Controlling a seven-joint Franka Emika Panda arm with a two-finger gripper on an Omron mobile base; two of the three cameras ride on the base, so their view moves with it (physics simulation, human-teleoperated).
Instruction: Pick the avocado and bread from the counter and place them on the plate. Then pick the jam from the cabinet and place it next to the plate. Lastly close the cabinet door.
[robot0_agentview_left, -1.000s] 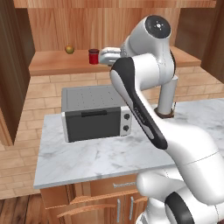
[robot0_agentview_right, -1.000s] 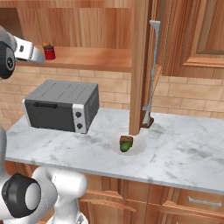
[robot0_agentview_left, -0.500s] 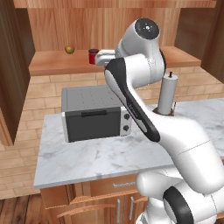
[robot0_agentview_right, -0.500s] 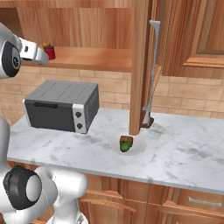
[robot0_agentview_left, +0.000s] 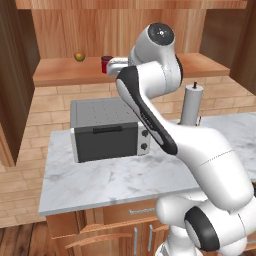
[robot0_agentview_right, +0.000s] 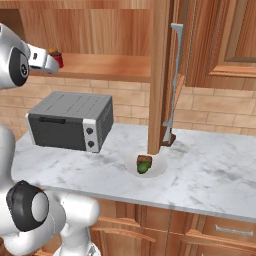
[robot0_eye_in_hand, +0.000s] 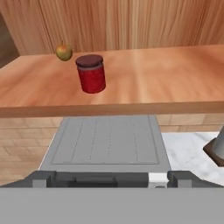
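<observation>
No writing or label can be read on anything. One jam jar (robot0_eye_in_hand: 91, 73) stands on the cabinet shelf (robot0_eye_in_hand: 144, 78), near one round yellow-brown fruit (robot0_eye_in_hand: 64, 52). The gripper (robot0_agentview_right: 52, 59) is just in front of the jar, its jaws fully apart and holding nothing; the fingertips are hard to make out. One avocado (robot0_agentview_right: 143, 168) and one bread chunk (robot0_agentview_right: 144, 160) lie on the plate (robot0_agentview_right: 159, 170) on the counter (robot0_agentview_right: 210, 175), partly hidden by the open cabinet door (robot0_agentview_right: 160, 75). One toaster oven (robot0_agentview_right: 70, 120) stands below the shelf.

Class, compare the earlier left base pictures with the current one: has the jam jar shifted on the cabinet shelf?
No. The jam stands at the same spot on the cabinet shelf, just right of the round fruit, as before.
</observation>
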